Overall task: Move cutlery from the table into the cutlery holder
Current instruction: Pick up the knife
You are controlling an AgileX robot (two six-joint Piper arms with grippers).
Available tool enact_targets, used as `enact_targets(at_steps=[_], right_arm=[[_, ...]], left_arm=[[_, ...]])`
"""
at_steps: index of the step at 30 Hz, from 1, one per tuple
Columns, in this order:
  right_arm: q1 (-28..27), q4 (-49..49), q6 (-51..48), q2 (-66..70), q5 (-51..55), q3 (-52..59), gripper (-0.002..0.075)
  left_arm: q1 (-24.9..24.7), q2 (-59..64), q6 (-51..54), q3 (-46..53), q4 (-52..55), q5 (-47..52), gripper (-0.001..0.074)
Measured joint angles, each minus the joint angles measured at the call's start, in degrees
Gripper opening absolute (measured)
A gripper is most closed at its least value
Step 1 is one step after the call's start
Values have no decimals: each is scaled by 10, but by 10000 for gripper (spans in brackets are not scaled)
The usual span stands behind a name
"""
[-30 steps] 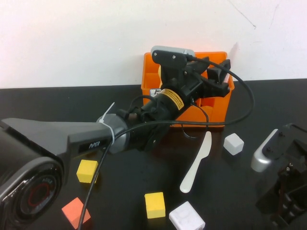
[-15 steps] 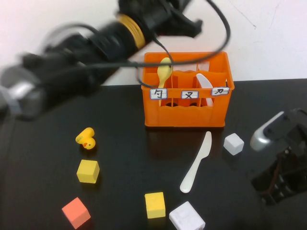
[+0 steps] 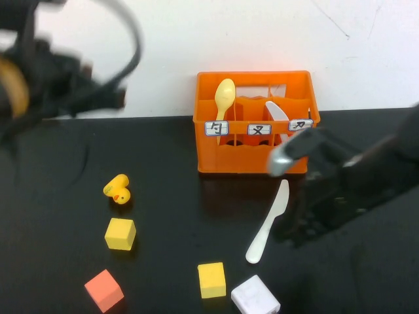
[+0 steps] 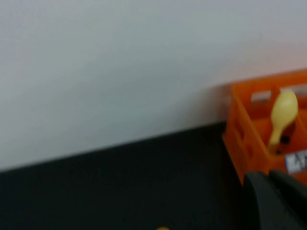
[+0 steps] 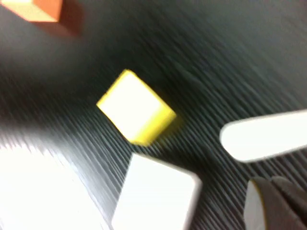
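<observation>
Cutlery is split between crate and table. One cream-white plastic knife [image 3: 268,221] lies flat on the matte black table [image 3: 59,157], just in front of the orange slotted plastic cutlery holder [image 3: 255,157] and toward its right end. My right gripper [image 3: 298,226] hangs just beside this knife on its right, close to the blade half, with its fingers closed and nothing between them. In the right wrist view the knife's rounded end [image 5: 264,136] shows close to my fingertips [image 5: 268,206].

My left gripper [image 3: 98,98] is raised far off to the left, well apart from the crate, its jaws closed and empty; its wrist view takes in the crate's left end [image 4: 268,143].

Room around the knife is fair on its left side, where bare table runs out to a small yellow duck [image 3: 118,190] and a yellow cube [image 3: 120,233]. Nearer me, a second yellow cube [image 3: 211,279] and a white cube [image 3: 255,297] sit near the knife's handle end, and an orange-red cube [image 3: 103,290] lies further left.

Its long axis runs diagonally: the pointed tip aims away from me and rightward at the crate, the broad handle end toward me and left.

A pale yellow plastic spoon [image 3: 223,104] stands bowl-up in the left compartment, and a pale knife [image 3: 278,114] leans in the right one.
</observation>
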Motion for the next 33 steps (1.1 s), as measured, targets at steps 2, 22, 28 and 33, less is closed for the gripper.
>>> enact_targets(at_steps=[2, 22, 28, 33], right_arm=[[26, 3, -1, 41, -3, -31, -2], [53, -104, 152, 204, 61, -147, -2], [53, -235, 201, 159, 79, -144, -2], [53, -309, 233, 83, 74, -143, -2]], left_arm=[[0, -43, -28, 55, -5, -5, 0], [0, -289, -190, 334, -47, -38, -1], [0, -292, -191, 334, -47, -39, -1], [0, -292, -191, 334, -49, -39, -1]])
